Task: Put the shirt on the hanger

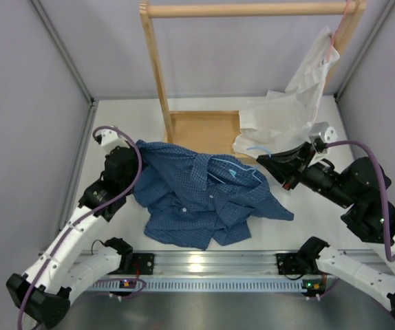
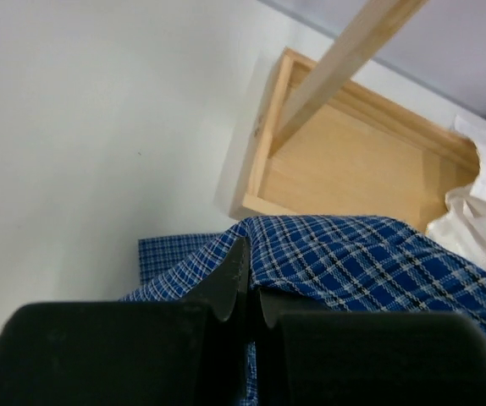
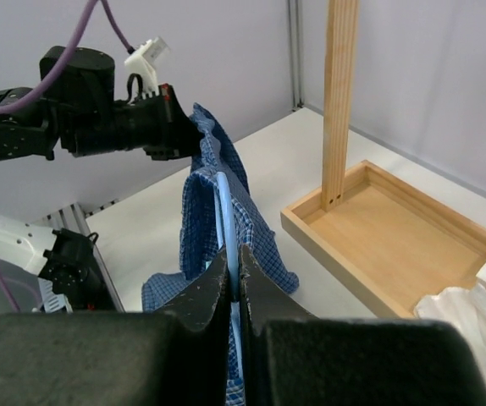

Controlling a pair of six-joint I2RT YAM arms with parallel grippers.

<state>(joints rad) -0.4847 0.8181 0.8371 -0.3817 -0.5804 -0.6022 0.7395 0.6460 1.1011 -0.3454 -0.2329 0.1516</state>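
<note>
Right claw (image 3: 234, 283), at the bottom centre of its wrist view, has its jaws closed to a sliver on the thin wire of the light blue hanger (image 3: 221, 211). The wire runs down from the pinch into the folds of the shirt (image 3: 199, 211). Left claw (image 2: 250, 292), at the bottom centre of its own view, is likewise nearly shut, nipping an edge of the checked cloth. From overhead the shirt is crumpled in the middle of the frame between the two claws. Much of it hangs above the table (image 1: 307, 206).

I judge the shirt light and limp. It will sag and slip along smooth wire, so the collar or a shoulder seam is the sounder hold. The hanger looks springy and may twist in a pinch.

Beyond, in the upper centre, sits a wooden tray (image 1: 204, 130), and a white shirt (image 1: 280, 117) hangs at upper right.
</note>
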